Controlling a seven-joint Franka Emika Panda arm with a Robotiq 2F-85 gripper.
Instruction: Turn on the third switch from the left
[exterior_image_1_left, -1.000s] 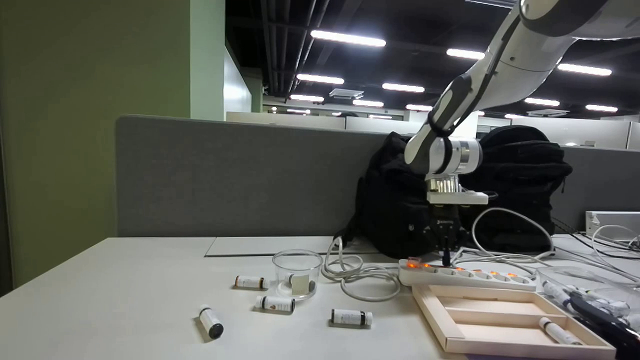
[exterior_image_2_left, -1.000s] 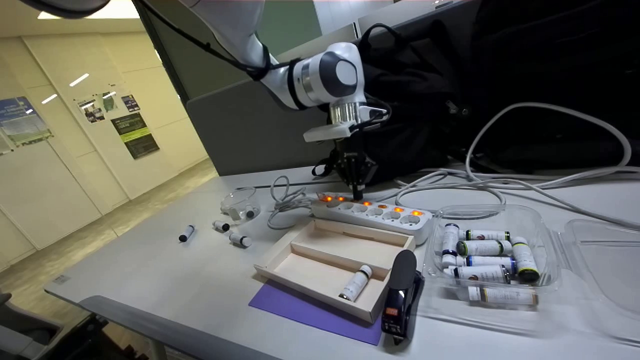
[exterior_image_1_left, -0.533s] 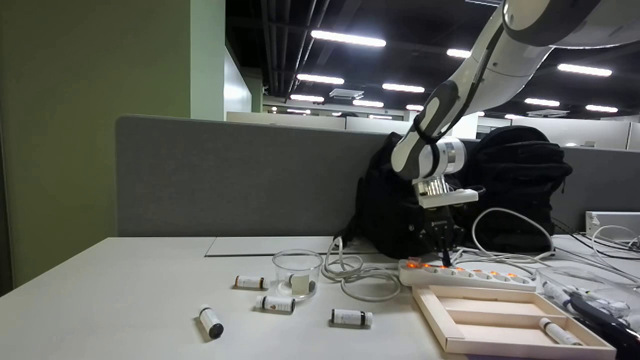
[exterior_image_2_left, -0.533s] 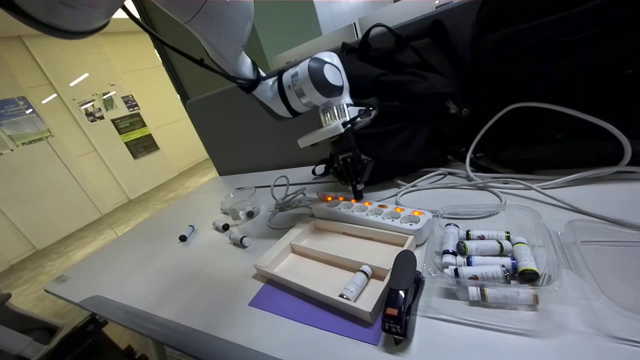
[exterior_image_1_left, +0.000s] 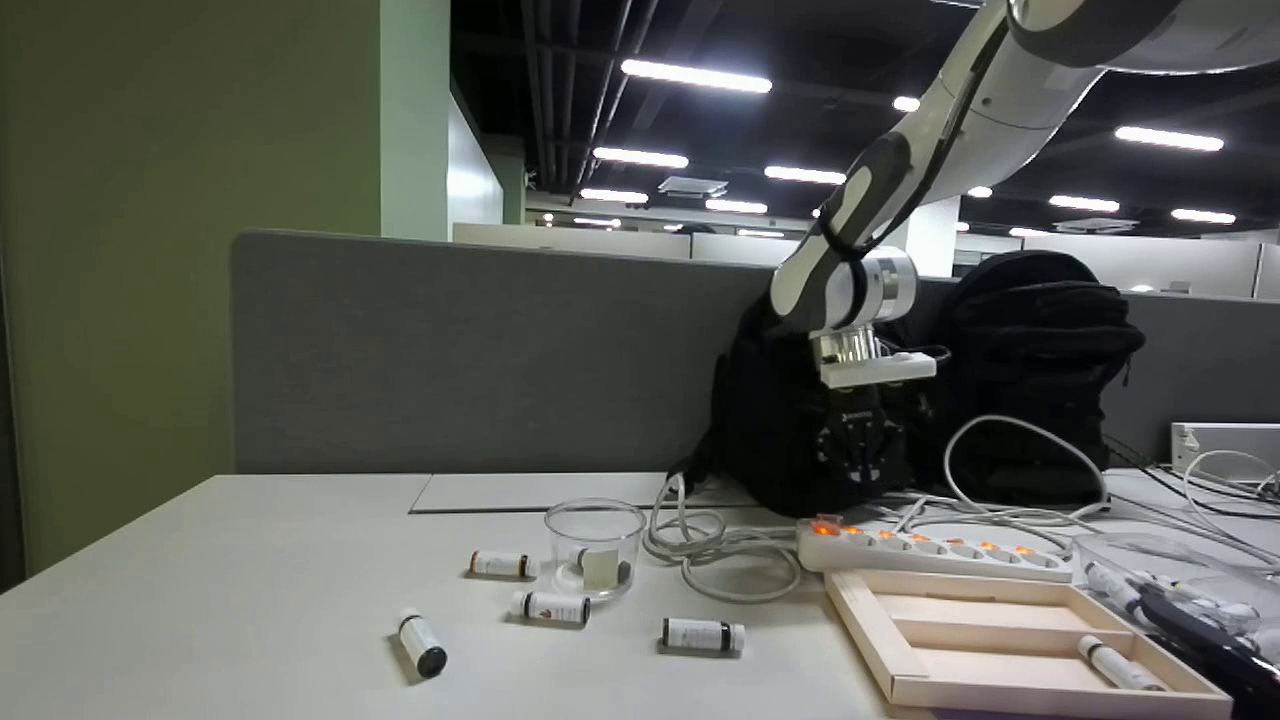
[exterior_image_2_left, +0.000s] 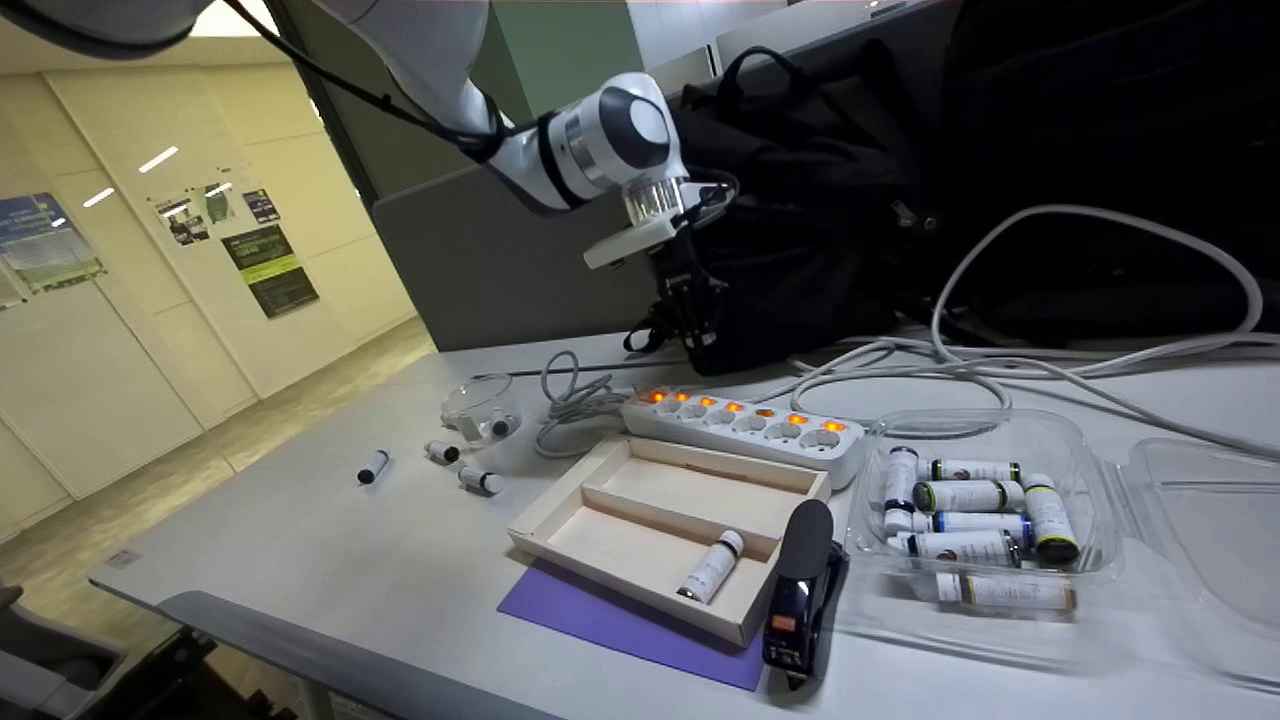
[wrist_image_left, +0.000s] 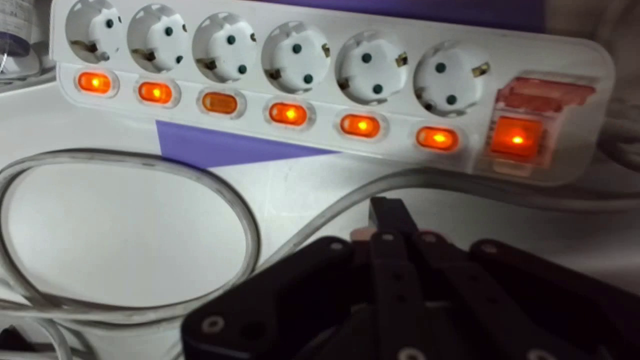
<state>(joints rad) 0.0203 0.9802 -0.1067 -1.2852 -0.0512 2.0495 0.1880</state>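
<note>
A white power strip with a row of sockets and orange rocker switches (exterior_image_2_left: 745, 432) lies on the table; it also shows in an exterior view (exterior_image_1_left: 930, 555) and the wrist view (wrist_image_left: 260, 75). Counting the red main switch at the strip's left end (exterior_image_2_left: 655, 397), the third switch from the left (exterior_image_2_left: 706, 402) glows orange. It also glows in the wrist view (wrist_image_left: 360, 126). One switch further right is dim (exterior_image_2_left: 765, 412), also dim in the wrist view (wrist_image_left: 220, 103); the others glow. My gripper (wrist_image_left: 392, 210) is shut and empty. It hangs above and behind the strip (exterior_image_2_left: 703, 355), not touching it.
A divided wooden tray (exterior_image_2_left: 560, 490) stands in front of the strip. A stapler (exterior_image_2_left: 800, 590) and a clear box of bottles (exterior_image_2_left: 1090, 500) are beside it. Grey cables (wrist_image_left: 235, 210) run behind the strip. Black backpacks (exterior_image_1_left: 1030, 380) stand behind. A clear cup (exterior_image_1_left: 595, 520) stands left.
The fingertips were down at the strip by the third switch and have lifted off, up and back. The third switch's glow, not visible in an exterior view a second ago, now shows.
</note>
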